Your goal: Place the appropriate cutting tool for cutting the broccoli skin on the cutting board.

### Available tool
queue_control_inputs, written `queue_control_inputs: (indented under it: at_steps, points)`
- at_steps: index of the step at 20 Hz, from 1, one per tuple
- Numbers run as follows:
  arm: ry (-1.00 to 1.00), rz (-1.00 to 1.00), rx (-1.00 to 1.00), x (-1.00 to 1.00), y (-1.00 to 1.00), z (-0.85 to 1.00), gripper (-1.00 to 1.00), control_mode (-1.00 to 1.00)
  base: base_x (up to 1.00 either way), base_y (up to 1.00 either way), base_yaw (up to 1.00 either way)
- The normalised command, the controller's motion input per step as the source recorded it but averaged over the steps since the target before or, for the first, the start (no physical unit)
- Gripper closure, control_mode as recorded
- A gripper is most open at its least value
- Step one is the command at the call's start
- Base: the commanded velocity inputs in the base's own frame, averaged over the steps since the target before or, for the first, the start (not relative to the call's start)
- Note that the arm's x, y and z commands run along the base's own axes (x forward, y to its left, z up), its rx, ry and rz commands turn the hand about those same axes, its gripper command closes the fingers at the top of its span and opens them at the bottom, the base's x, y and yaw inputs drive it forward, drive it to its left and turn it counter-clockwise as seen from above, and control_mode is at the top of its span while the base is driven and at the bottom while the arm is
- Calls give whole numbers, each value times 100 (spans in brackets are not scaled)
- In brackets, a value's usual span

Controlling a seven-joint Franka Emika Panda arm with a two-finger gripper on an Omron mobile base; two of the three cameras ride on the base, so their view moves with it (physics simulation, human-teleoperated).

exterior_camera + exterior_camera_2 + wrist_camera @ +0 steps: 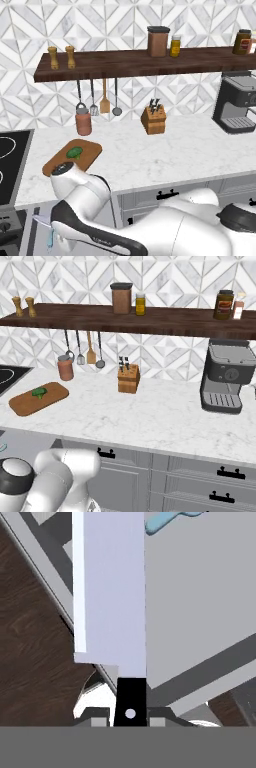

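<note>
Because the knife (112, 592) must go up to the board (85, 155), the gripper (130, 717) clamps its black handle low beside an open drawer (200, 602), below the tabletop (175, 150), blade pointing away. A blue peeler (160, 521) lies in the drawer beyond. The broccoli (75, 152) sits on the board.

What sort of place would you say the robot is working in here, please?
Most likely a home kitchen: a marble-look counter holds a knife block and an espresso machine, with a cooktop beside a cutting board, and utensils hang under a wooden shelf.
</note>
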Motion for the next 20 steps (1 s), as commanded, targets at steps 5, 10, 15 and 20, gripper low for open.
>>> queue_control_inputs:
  at_steps: [5, 10, 15, 20]
  points:
    - [0, 12, 5, 63, -1, 74, 100, -100, 0, 0, 0]
    - [1, 5, 2, 96, 0, 19, 100, -100, 0, 0, 0]
    - [2, 1, 0, 100, 6, -3, 100, -100, 0, 0, 0]
    - [2, 0, 0, 100, 13, -1, 100, -100, 0, 0, 0]
